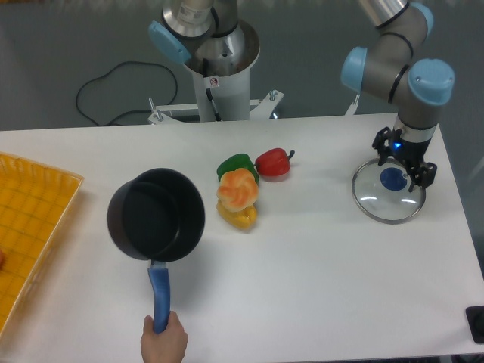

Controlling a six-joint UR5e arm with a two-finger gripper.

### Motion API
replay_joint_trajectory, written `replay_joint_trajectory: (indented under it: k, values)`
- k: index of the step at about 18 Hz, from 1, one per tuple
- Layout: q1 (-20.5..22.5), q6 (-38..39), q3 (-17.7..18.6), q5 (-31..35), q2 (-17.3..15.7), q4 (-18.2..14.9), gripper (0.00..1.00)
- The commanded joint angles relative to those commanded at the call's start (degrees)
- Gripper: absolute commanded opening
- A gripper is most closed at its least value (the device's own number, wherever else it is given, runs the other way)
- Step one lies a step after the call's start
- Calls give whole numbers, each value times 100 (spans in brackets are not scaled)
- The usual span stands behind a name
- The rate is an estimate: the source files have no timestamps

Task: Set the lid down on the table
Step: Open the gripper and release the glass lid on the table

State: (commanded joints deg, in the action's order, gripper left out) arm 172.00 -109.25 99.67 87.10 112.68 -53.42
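Note:
The lid [384, 201], a clear glass disc with a thin metal rim and a blue centre knob [392, 179], lies flat on the white table [318, 265] near the right edge. My gripper [402, 168] hangs directly over the knob. Its black fingers [380, 145] stand spread on either side of the knob and do not close on it. The gripper looks open and holds nothing.
A black saucepan [156, 214] with a blue handle stands left of centre, and a human hand [163, 340] grips the handle at the front edge. Green, red, orange and yellow toy peppers [242, 189] cluster mid-table. A yellow gridded tray [26, 227] sits at the left edge.

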Motion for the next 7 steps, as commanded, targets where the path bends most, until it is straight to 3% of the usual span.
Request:
replay_joint_trajectory:
  k: [3,7]
  values:
    - [-18,52,-123,0,-44,-361,100]
    - [-26,70,-124,0,-219,-581,100]
